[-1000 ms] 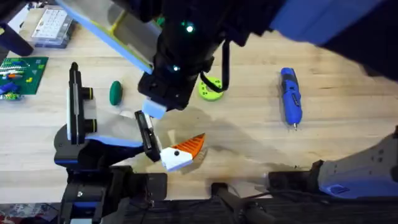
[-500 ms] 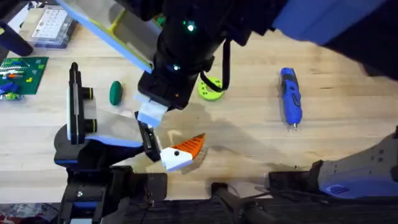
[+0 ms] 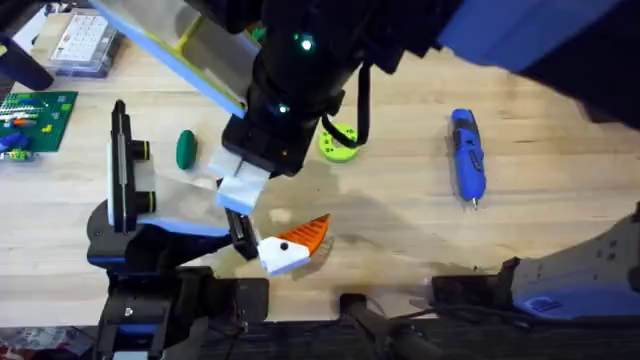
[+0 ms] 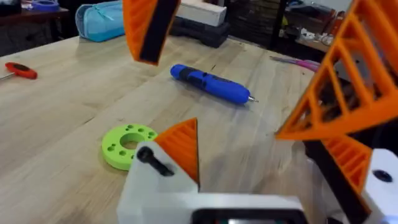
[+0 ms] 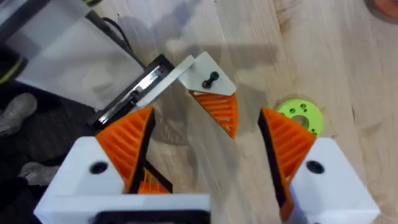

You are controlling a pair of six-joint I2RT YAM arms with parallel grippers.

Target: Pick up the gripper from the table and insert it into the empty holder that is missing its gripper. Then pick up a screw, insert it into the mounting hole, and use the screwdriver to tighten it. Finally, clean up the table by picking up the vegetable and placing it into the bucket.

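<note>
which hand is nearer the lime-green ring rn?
Right, probably. The right hand hovers open over the left gripper's white-and-orange finger, ring just past one of its pads. The left hand sits low, that finger of its own on the ring's side.

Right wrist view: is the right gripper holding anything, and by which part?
Nothing is held. The right gripper is open, its fingers apart on either side of a white-and-orange piece, with gaps showing.

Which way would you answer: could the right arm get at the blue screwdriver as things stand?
Probably yes. The screwdriver lies alone on bare table on the right side, with nothing on or against it. The right gripper is open but now hangs over the white and orange part, so it would have to swing back.
</note>
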